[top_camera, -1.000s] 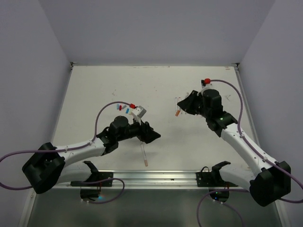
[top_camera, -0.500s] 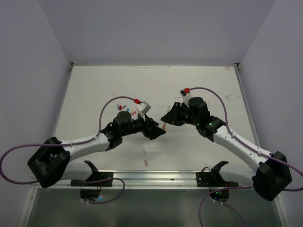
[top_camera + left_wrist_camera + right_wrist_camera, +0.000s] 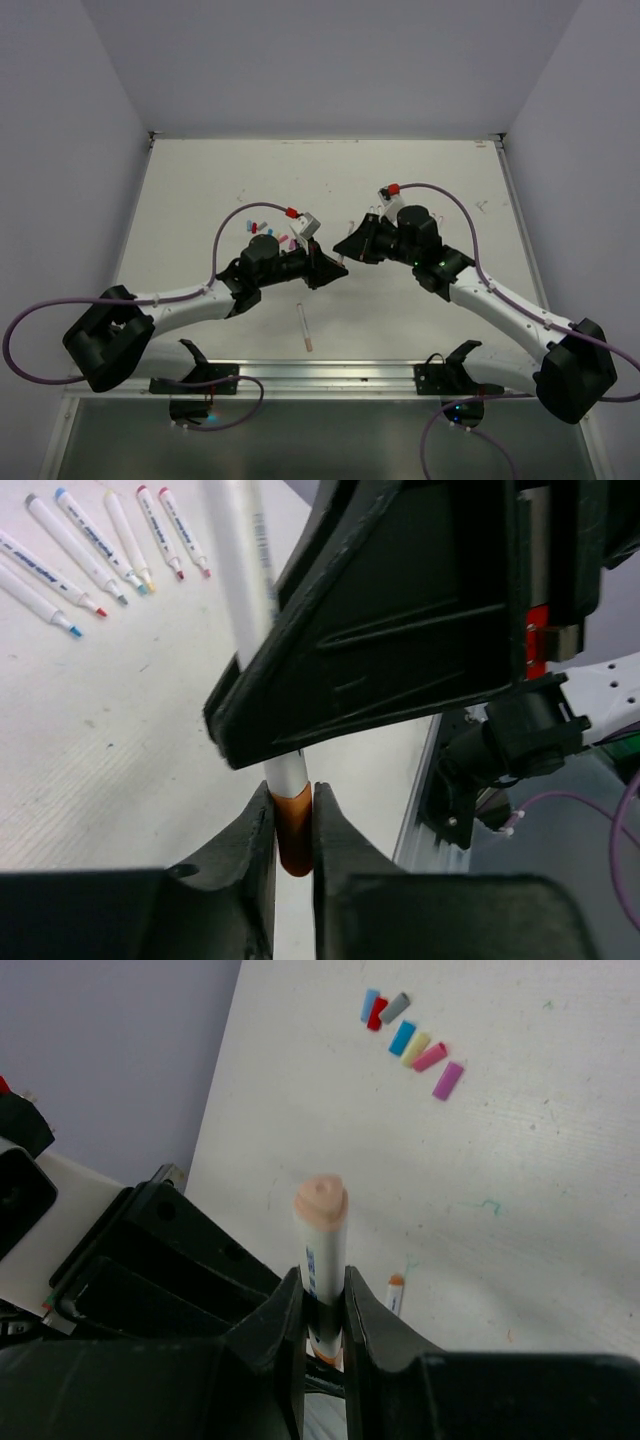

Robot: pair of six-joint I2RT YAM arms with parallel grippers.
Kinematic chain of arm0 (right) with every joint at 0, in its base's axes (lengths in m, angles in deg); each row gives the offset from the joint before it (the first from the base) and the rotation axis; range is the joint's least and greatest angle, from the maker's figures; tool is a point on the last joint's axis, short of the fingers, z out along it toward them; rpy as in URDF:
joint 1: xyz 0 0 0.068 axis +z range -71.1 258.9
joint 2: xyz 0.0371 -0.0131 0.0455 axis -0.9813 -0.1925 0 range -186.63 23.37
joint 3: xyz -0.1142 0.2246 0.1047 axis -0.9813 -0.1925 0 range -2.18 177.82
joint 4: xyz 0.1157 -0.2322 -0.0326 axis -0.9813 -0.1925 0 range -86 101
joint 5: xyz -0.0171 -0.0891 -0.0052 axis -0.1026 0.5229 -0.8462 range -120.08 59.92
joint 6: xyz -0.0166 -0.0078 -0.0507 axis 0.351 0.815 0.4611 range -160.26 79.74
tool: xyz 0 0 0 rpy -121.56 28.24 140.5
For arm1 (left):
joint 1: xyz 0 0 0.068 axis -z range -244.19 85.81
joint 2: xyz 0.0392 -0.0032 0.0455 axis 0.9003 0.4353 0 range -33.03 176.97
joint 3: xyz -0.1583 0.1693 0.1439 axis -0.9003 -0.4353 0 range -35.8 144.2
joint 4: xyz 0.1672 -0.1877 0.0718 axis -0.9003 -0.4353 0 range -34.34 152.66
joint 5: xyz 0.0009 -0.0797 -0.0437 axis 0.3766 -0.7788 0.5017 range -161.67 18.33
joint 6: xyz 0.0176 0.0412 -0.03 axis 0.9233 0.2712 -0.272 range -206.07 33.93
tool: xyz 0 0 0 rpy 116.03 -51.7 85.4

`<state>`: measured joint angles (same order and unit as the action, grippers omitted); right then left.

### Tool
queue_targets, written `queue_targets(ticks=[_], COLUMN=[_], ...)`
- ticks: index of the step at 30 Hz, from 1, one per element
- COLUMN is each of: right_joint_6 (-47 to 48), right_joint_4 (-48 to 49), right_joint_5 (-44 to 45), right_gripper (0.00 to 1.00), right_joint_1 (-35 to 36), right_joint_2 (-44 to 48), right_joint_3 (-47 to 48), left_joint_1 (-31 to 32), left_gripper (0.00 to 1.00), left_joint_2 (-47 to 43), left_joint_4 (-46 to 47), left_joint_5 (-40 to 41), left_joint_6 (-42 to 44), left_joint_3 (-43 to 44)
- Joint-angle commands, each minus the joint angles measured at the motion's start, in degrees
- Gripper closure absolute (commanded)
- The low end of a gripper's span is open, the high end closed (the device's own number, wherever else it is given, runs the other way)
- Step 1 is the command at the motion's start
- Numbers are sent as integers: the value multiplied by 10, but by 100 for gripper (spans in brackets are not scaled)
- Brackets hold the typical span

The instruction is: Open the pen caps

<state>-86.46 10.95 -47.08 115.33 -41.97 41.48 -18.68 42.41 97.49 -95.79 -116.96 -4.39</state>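
Over the middle of the table my two grippers meet tip to tip. A white-barrelled pen [image 3: 322, 1245] stands in my right gripper [image 3: 322, 1290], which is shut on its barrel, the peach end facing the camera. The left gripper [image 3: 293, 810] is shut on the orange pen cap [image 3: 294, 825] at the pen's other end; the white barrel [image 3: 240, 570] runs up behind the right gripper's black body [image 3: 400, 610]. From above, the left gripper [image 3: 335, 268] and the right gripper [image 3: 350, 247] touch noses, with the pen hidden between them.
Several loose caps [image 3: 410, 1040] in blue, red, grey, yellow, pink and purple lie together on the table, also seen as caps [image 3: 262, 230] behind the left arm. Several uncapped pens [image 3: 100, 540] lie in a row. One orange-capped pen [image 3: 304, 327] lies near the front rail [image 3: 320, 372].
The right arm swung left with its pen and the left arm moved right to meet it. The left jaws, open before, have closed on the orange cap.
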Motion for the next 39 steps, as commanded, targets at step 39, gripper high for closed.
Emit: queue_targets(ticks=[39], right_joint_6=[-94], right_joint_4=[123], right_joint_5=[36], right_gripper=[100], right_joint_1=[-113], right_joint_2=[-200], right_joint_3=[176], left_joint_1=[0], left_gripper=[100], left_joint_2=[-93], left_joint_4=[122], left_joint_5=[28], left_joint_6=[-33], left_joint_3=[-152])
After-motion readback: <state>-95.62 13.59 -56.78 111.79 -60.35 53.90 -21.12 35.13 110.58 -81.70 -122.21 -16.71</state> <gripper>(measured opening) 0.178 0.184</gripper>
